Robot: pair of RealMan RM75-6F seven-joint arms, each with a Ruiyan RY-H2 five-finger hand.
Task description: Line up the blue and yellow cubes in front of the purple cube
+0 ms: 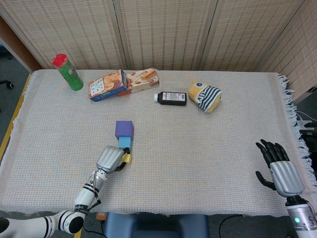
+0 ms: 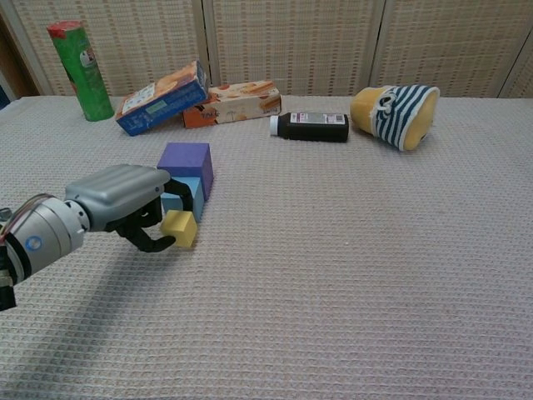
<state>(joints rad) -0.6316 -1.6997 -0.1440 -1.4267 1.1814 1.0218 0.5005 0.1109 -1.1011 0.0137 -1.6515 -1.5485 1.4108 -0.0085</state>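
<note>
Yellow cube (image 2: 179, 227), in left robot hand (image 2: 125, 196), nears blue cube (image 1: 124, 142).

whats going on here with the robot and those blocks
The left hand holds a yellow cube just in front of the blue cube, which sits against the front of the purple cube. The yellow cube is not yet released. The right hand rests open at the table's far right.
</note>
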